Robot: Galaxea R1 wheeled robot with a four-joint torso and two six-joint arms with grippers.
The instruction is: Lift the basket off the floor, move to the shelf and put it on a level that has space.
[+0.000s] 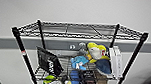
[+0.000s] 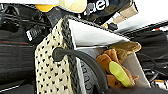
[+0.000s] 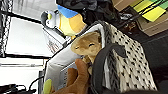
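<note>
Facing shelf (image 1: 79,35), basket (image 2: 51,72) close.

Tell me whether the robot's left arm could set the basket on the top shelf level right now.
Probably yes: the top level looks bare and open from above, and the basket with a brown plush toy sits close by the shelf.

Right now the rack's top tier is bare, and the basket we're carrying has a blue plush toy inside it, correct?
Not quite. The top tier of the rack is bare in the head view, but the plush toy inside the basket is brown, not blue, as the right wrist view shows. The blue plush sits on the rack's tier below.
</note>
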